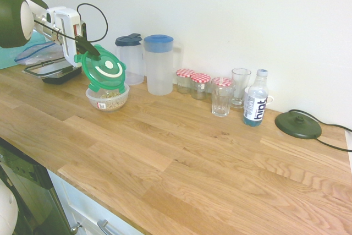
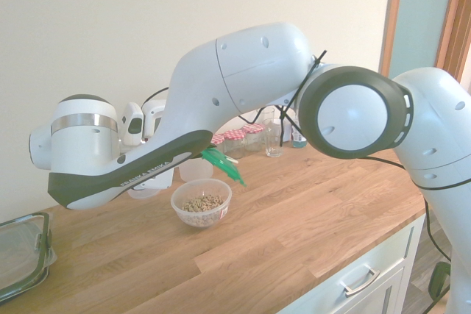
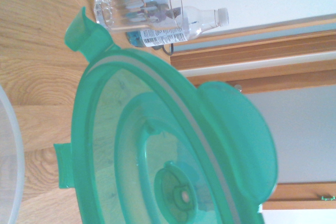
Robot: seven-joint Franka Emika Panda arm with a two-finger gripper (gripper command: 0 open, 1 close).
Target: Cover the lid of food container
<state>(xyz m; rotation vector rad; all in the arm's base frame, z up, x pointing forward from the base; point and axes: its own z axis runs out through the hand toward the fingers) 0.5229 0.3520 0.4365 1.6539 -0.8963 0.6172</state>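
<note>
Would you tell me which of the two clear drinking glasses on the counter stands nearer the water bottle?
The smooth glass by the wall, just beside the water bottle; the ribbed tumbler stands further forward, towards the jars.

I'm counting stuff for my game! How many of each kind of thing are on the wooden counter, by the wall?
Pitchers: 2
Jars with red-checked lids: 3
Drinking glasses: 2
Water bottle: 1
Food container with grains: 1
Green lid, held by the gripper: 1
Rectangular box: 1
Dark disc: 1
White mug: 1
Total: 13
</note>
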